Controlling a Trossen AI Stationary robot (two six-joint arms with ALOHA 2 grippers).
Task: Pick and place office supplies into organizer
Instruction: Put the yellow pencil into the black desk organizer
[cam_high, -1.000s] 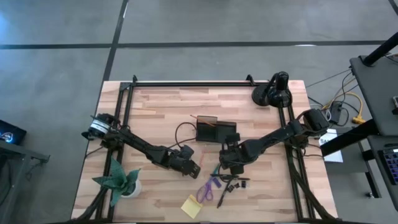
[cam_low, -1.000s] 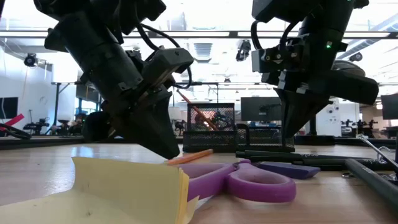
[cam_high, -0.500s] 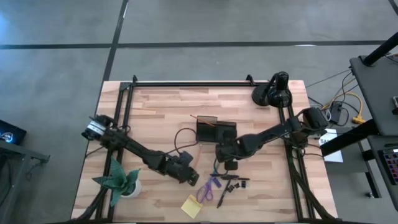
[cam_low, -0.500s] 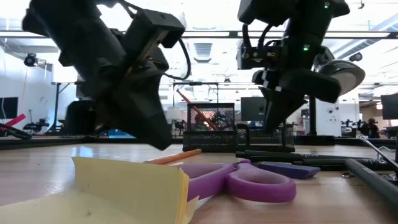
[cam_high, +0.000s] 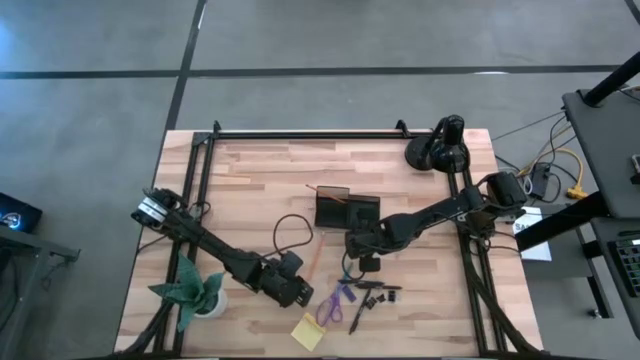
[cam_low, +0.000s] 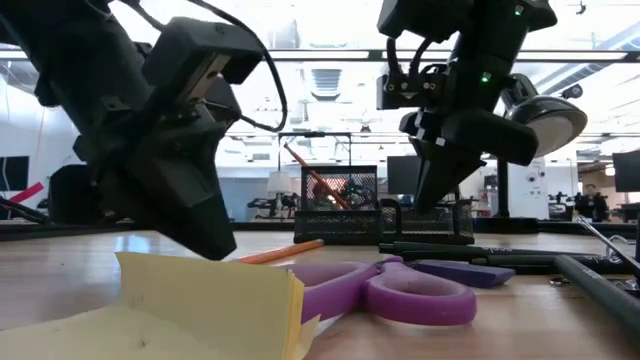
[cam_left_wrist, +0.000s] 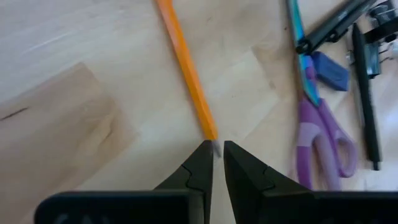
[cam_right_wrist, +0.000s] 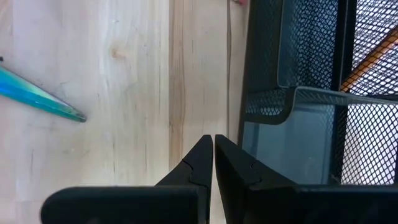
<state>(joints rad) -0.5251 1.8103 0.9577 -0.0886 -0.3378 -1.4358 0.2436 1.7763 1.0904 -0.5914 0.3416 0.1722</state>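
Note:
An orange pencil (cam_left_wrist: 186, 68) lies on the wood, and my left gripper (cam_left_wrist: 217, 149) is almost shut at its near end, toward the table's near edge (cam_high: 300, 285). Purple-handled scissors (cam_left_wrist: 320, 140), a black pen (cam_left_wrist: 367, 106), a small purple piece (cam_left_wrist: 329, 68) and a yellow sticky-note pad (cam_high: 308, 331) lie beside it on the table. My right gripper (cam_right_wrist: 213, 140) is shut with nothing in it, over bare wood just in front of the dark mesh organizer (cam_high: 347, 210). Another orange pencil (cam_right_wrist: 373, 56) leans inside the organizer. My left gripper pinches the pencil's grey tip (cam_left_wrist: 215, 147) only at the free ends of its two fingers. The fingers slant down from the far left and point across the pencil. The rest of the pencil lies flat on the wood, running away toward the organizer.
Small black clips (cam_high: 382, 293) lie right of the scissors. A green paper plant (cam_high: 190, 290) stands at the near left and a black lamp (cam_high: 440, 148) at the far right. The far half of the table shows bare wood.
My left gripper has moved toward the table's near left with the pencil's end between its fingertips, and the pencil has slid along the wood after it. My right gripper has shifted a little toward the organizer and stayed shut.

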